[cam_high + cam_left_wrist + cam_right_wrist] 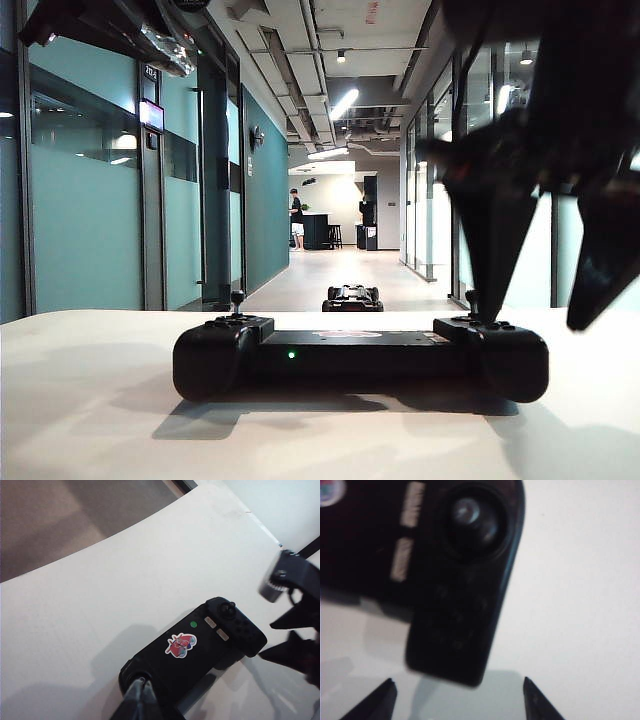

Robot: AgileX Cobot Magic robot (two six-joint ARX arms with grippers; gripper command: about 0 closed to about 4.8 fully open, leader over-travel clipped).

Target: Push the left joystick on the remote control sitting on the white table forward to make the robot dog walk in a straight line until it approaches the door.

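Observation:
The black remote control lies on the white table, green light on. Its left joystick stands free and upright. Beyond the table edge the robot dog sits on the corridor floor. My right gripper hangs open over the remote's right end, one finger close to the right-hand stick. The right wrist view shows that stick ahead of the open right gripper, with nothing between the fingers. My left gripper is shut and empty, high above the table.
A long corridor with teal glass walls runs ahead. A dark door frame stands on its left. A person stands far down by a counter. Part of the left arm hangs at the upper left of the exterior view.

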